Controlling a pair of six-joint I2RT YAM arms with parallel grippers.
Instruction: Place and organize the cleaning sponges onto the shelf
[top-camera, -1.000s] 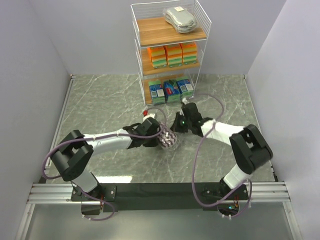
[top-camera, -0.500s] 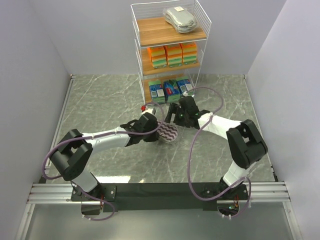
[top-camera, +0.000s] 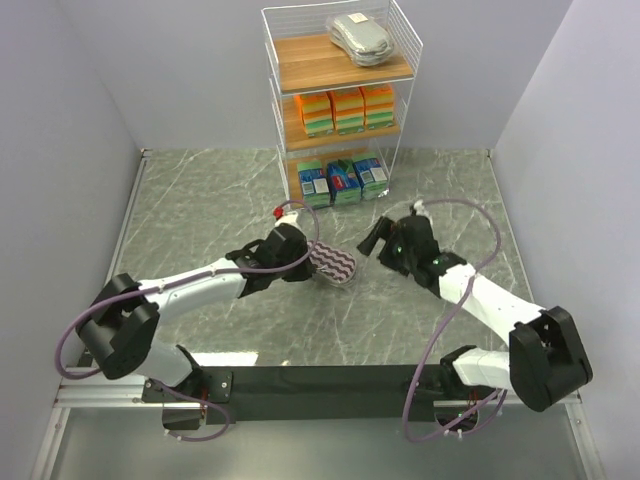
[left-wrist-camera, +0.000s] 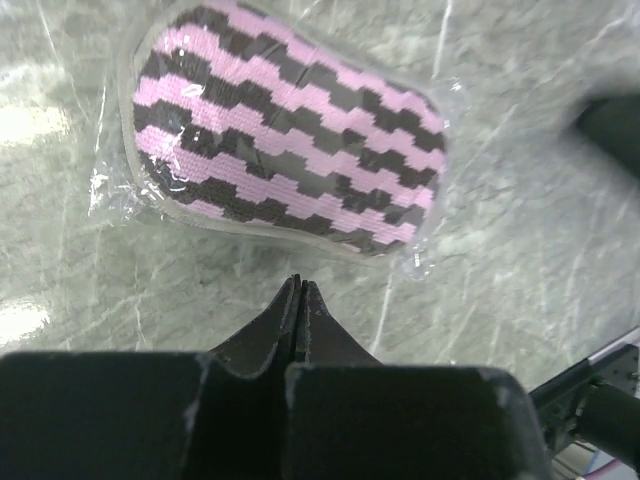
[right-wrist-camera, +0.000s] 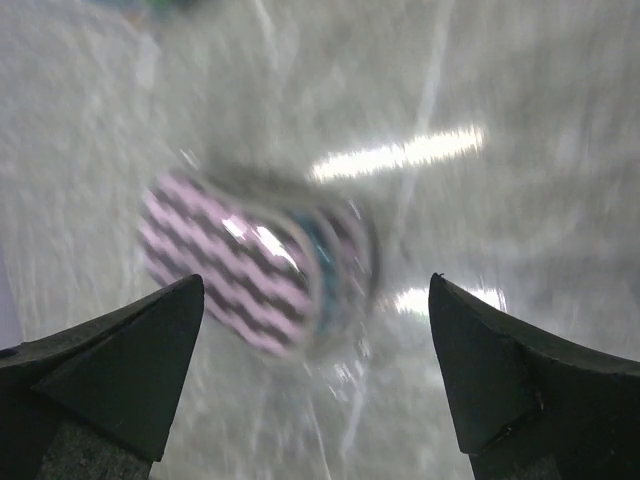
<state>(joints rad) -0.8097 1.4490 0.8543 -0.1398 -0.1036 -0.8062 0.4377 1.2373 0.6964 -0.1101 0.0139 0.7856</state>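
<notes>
The purple-striped sponge (left-wrist-camera: 285, 130) sat on the bench (top-camera: 200, 210) between the arms, well short of the shelf (top-camera: 300, 62). The left gripper (left-wrist-camera: 300, 285) had its jaws pressed shut on nothing visible, tips just short of the wrap, while the right gripper (right-wrist-camera: 315, 282) faced the pack with jaws wide open and empty. A sound pickup would probably span the pad's narrow width, not the slippery film, before lifting toward the top tier's bare wood beside the grey pack (top-camera: 360, 38).

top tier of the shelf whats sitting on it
A silvery-grey sponge pack in clear wrap lies on the top tier, toward its right. Anything beneath the pack is covered.
</notes>
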